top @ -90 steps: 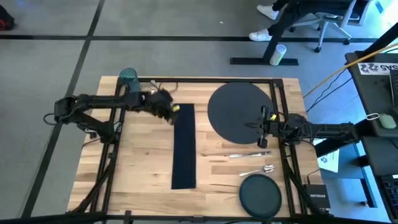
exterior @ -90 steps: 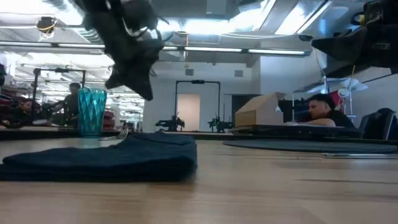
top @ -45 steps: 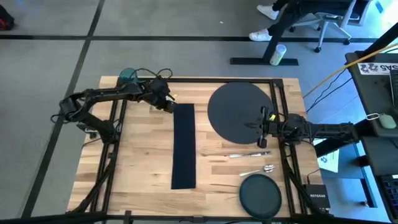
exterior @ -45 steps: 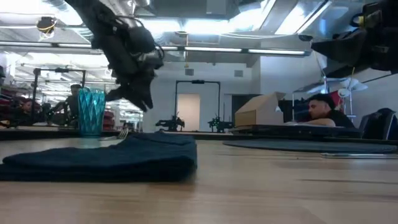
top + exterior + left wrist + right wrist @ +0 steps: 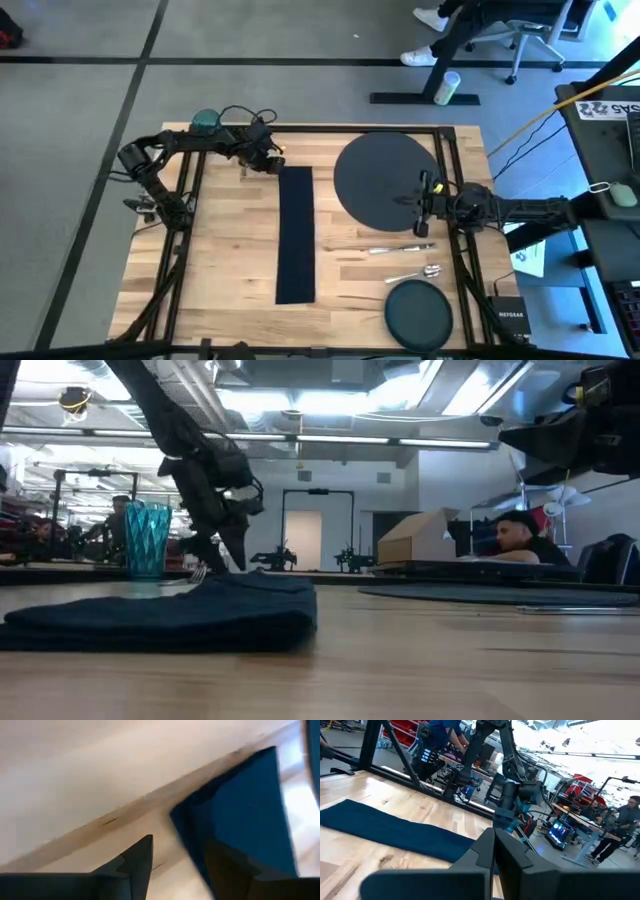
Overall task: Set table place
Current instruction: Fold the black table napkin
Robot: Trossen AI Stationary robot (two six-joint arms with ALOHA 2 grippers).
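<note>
The left pincer (image 5: 262, 157) is low over the counter (image 5: 230, 260), right by the far end of the long navy napkin (image 5: 295, 235). Its two fingers (image 5: 135, 865) are spread apart with nothing between them, and the corner of the napkin sits just in front of them. A silver fork (image 5: 197, 573) lies on the counter close to that end of the napkin. The teal cup (image 5: 205, 122) stands at the far left corner of the counter.

The right pincer (image 5: 422, 203) hangs over the right edge of the big dark grey round charger (image 5: 380, 178). Its fingers are pressed together and they hold nothing.

The knife (image 5: 395, 249) and the spoon (image 5: 418, 272) lie on the wood near the charger, and the smaller dark plate (image 5: 418, 315) sits at the near edge of the counter
</note>
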